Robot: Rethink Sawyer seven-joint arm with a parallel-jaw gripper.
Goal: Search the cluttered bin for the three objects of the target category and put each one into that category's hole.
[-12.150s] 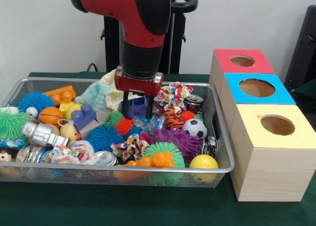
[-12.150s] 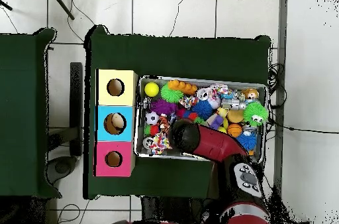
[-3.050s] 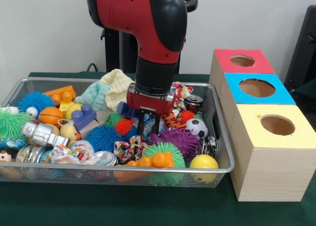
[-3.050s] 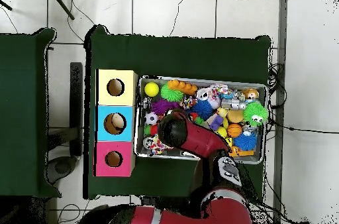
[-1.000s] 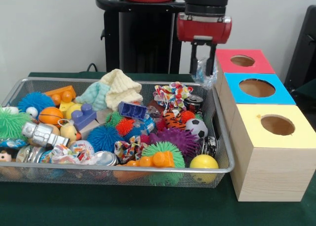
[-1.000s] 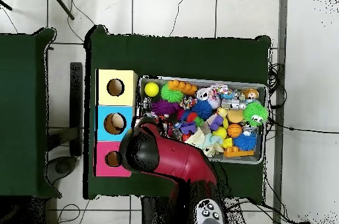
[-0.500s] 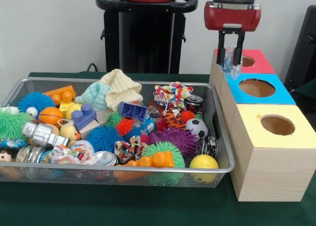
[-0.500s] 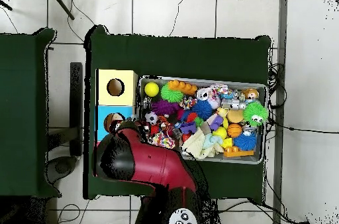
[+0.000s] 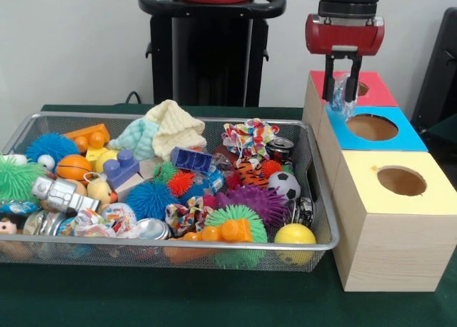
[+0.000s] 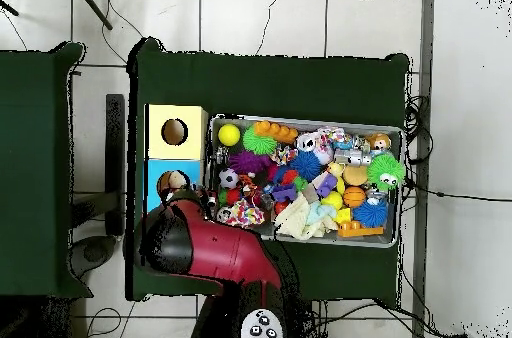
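Note:
My gripper [image 9: 340, 93] hangs over the left edge of the blue-topped box [image 9: 382, 95], close to its hole [image 9: 360, 88]. It is shut on a crinkled clear plastic wrapper [image 9: 343, 97] that dangles between the fingers, just above the box top. The silver wire-mesh bin [image 9: 178, 245] lies to the picture's left, full of toys. In the overhead view my red arm [image 10: 195, 239] covers the red box and hides the gripper. The bin [image 10: 300, 120] shows beside it.
A blue-topped box [image 9: 408, 138] and a yellow-topped box [image 9: 428, 198] stand in a row with the red one, each with a round hole. The bin holds spiky balls, a soccer ball [image 9: 281, 185], a yellow ball [image 9: 294, 235], blocks, cloths and a can.
The gripper lifted the clear wrapper out of the bin and carried it to the picture's right. In the last half second it moved a little further right and lower, over the blue box.

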